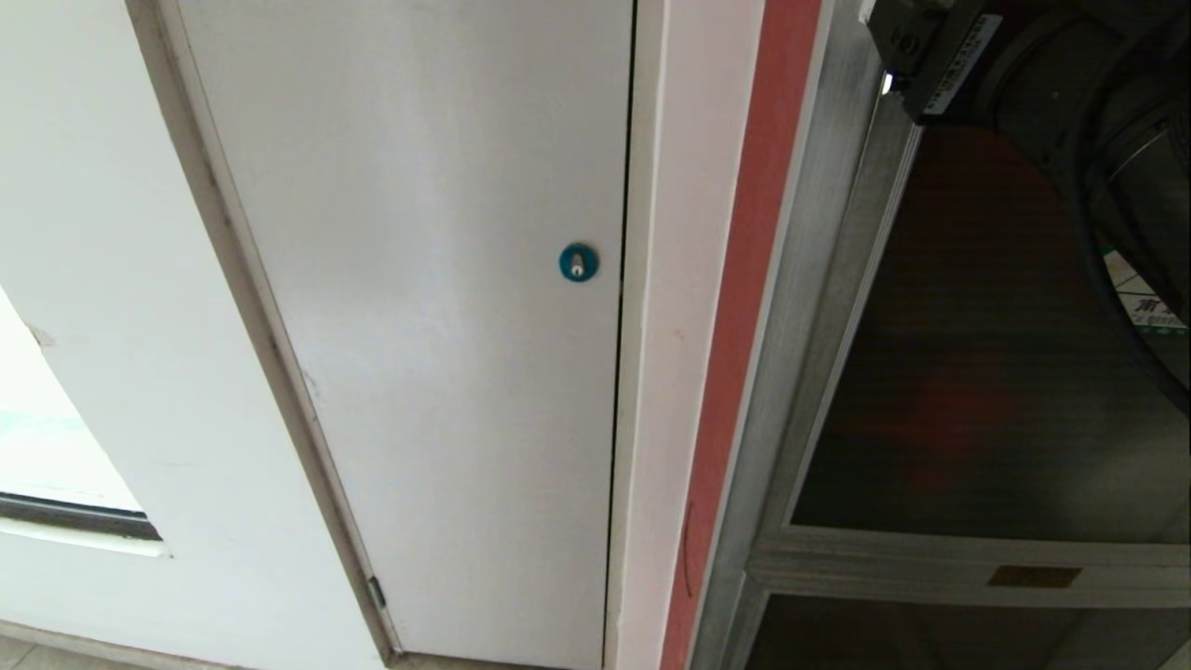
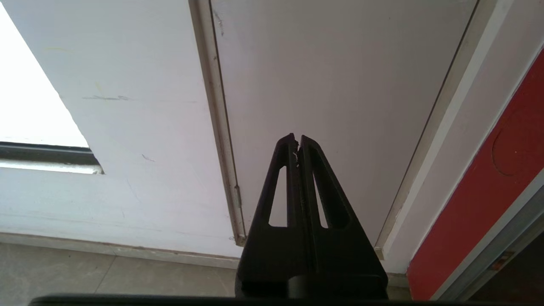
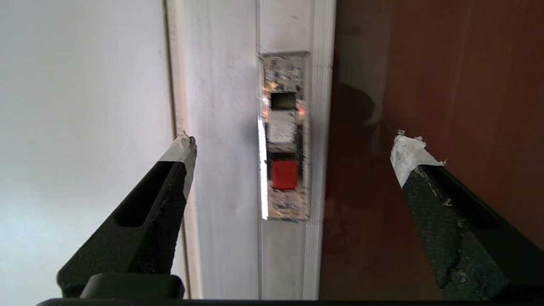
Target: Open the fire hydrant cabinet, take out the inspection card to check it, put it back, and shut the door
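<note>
The fire hydrant cabinet [image 1: 819,279] stands at the right with its silver frame. Its door [image 1: 977,372] of dark tinted glass looks shut, and a sticker [image 1: 1149,298] peeks from behind my right arm [image 1: 1023,65]. In the right wrist view my right gripper [image 3: 296,146] is open wide, a short way in front of the door's frame. Its taped fingertips [image 3: 408,148] straddle the latch plate, where the red latch tab [image 3: 284,174] sits between them, untouched. The left gripper [image 2: 297,138] is shut and empty, parked low before the white door. The inspection card is out of view.
A plain white door [image 1: 419,326] with a round blue lock [image 1: 578,262] fills the middle. A red strip [image 1: 744,326] runs between it and the cabinet. A window opening [image 1: 46,437] is at the left, and floor tiles [image 2: 106,276] lie below.
</note>
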Available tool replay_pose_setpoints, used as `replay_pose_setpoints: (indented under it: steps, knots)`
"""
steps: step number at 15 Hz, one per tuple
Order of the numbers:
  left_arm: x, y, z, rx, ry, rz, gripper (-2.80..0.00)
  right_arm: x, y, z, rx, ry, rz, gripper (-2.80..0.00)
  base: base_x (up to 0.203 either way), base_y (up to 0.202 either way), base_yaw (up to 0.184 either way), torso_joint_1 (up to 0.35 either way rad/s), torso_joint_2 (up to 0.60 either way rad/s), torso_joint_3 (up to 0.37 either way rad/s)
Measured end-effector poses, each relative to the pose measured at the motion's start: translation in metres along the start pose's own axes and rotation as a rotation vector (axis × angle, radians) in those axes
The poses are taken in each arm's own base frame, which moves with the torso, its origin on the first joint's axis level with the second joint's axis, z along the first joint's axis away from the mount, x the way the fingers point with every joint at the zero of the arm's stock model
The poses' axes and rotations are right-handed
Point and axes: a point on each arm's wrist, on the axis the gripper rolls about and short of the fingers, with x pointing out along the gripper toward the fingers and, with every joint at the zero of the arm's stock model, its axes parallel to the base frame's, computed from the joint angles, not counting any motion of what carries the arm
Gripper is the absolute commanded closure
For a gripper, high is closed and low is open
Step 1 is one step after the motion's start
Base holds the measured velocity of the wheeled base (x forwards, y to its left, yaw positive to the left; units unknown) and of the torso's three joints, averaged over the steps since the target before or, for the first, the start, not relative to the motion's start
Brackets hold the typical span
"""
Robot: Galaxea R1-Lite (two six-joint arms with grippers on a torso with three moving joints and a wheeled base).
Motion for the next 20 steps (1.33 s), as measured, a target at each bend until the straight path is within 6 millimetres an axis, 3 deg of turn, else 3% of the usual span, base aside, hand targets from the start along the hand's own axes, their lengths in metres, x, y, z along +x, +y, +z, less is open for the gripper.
replay_pose_setpoints:
  steps: [4, 5, 20]
  knots:
    - [0.000, 0.000, 0.000, 0.000, 0.000, 0.000, 0.00, 0.007, -0.002, -0.004, -0.013, -0.002, -0.011, -2.80, 0.000, 0.000, 0.000, 0.000, 0.00, 0.000]
    - [0.000, 0.000, 0.000, 0.000, 0.000, 0.000, 0.00, 0.009, -0.003, -0.005, -0.017, -0.001, -0.016, 0.00, 0.000, 0.000, 0.000, 0.000, 0.00, 0.000]
    - [0.000, 0.000, 0.000, 0.000, 0.000, 0.000, 0.00, 0.017, -0.002, -0.003, -0.028, 0.004, -0.008, 0.00, 0.000, 0.000, 0.000, 0.000, 0.00, 0.000]
